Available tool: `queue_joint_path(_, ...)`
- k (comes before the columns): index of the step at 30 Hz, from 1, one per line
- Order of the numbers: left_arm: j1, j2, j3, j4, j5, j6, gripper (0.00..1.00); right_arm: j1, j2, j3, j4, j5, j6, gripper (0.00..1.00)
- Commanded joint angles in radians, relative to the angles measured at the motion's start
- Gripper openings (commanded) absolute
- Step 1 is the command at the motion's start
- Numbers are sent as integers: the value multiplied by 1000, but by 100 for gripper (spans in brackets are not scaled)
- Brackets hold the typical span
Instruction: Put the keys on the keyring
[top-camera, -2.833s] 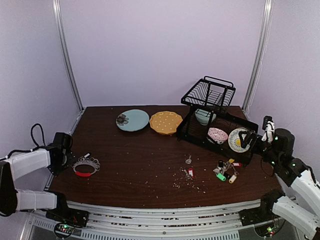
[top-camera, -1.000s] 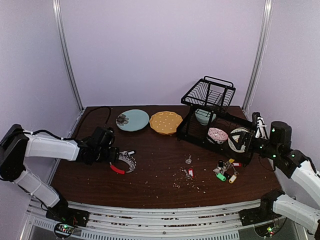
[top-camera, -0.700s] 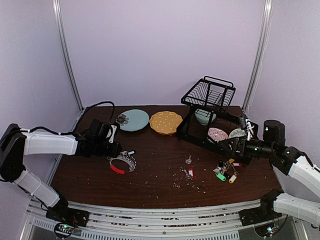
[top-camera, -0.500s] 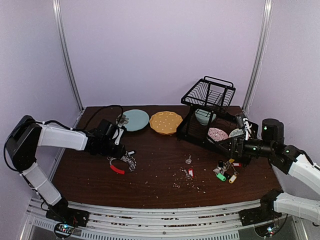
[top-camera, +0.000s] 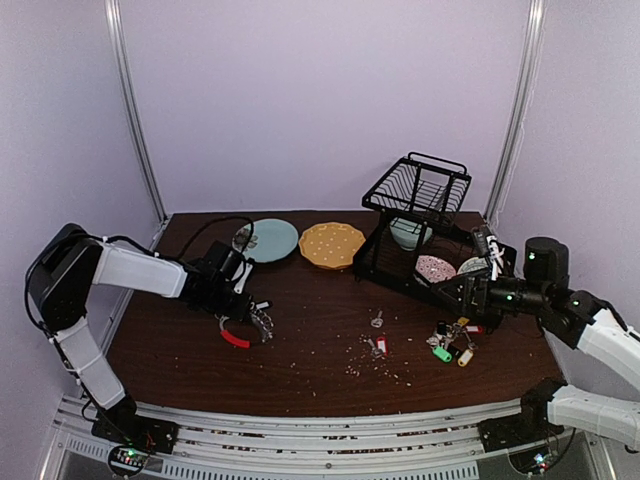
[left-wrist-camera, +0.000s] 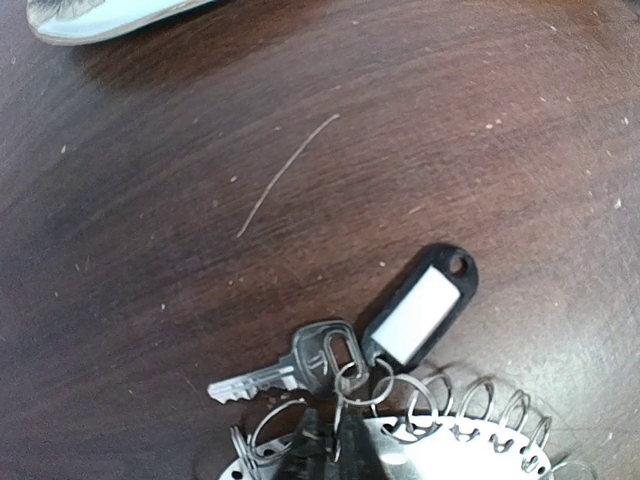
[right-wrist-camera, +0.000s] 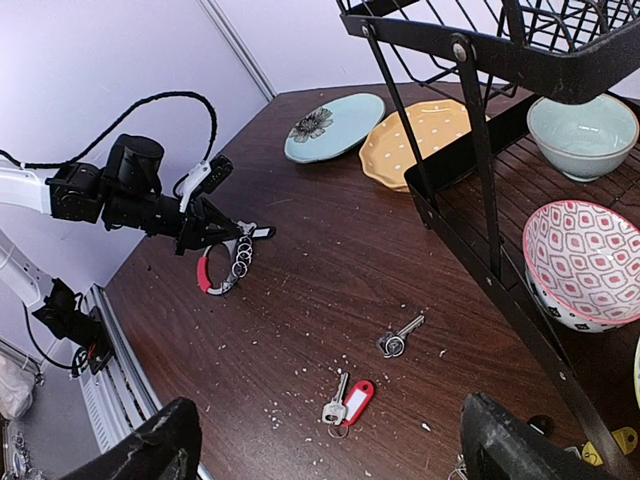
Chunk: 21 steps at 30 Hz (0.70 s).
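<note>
Left gripper (top-camera: 243, 312) pinches keyring (right-wrist-camera: 225, 268), which lies on table (top-camera: 310, 345) left-centre. Right gripper (right-wrist-camera: 320, 455) hovers, jaws spread wide, empty. Keys (right-wrist-camera: 345, 403) lie loose mid-table, well apart from keyring.

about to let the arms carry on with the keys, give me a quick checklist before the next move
1. Left gripper holds the keyring: ok, ring lying on the table in the right wrist view.
2. Right gripper open: ok, its fingers stand wide apart, nothing between.
3. Loose keys reachable: ok, silver key and red-tagged key lie free on the table.
4. Ring opening ready for threading: cannot tell.
5. Tagged bunch clear of the right arm's path: cannot tell.
</note>
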Motion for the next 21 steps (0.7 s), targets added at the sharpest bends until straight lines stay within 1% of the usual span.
queue_joint_path(1, -2, 12, 25, -4, -8, 22, 0, 7, -16, 25, 19, 11, -8, 92)
queue_joint_path(5, -12, -47, 27, -24, -33, 45, 0, 7, -18, 26, 15, 12, -6, 92)
queue_joint_path(8, -57, -171, 14, -14, -46, 137, 0, 8, -20, 33, 12, 6, -4, 92)
queue_joint_path(10, -119, -264, 9, -10, -22, 231, 0, 11, -19, 44, 8, -24, -5, 91)
queue_joint_path(13, -181, -396, 18, -36, 76, 344, 0, 42, -13, 71, 14, -83, -1, 90)
queue_joint_path(16, -197, -484, 40, -78, 220, 422, 0, 137, 8, 91, 68, -94, 6, 89)
queue_joint_path(18, -217, -545, 38, -80, 297, 497, 0, 225, 38, 107, 115, -74, 7, 89)
queue_joint_path(21, -236, -624, 35, -63, 402, 571, 0, 368, 114, 153, 188, -14, -4, 86)
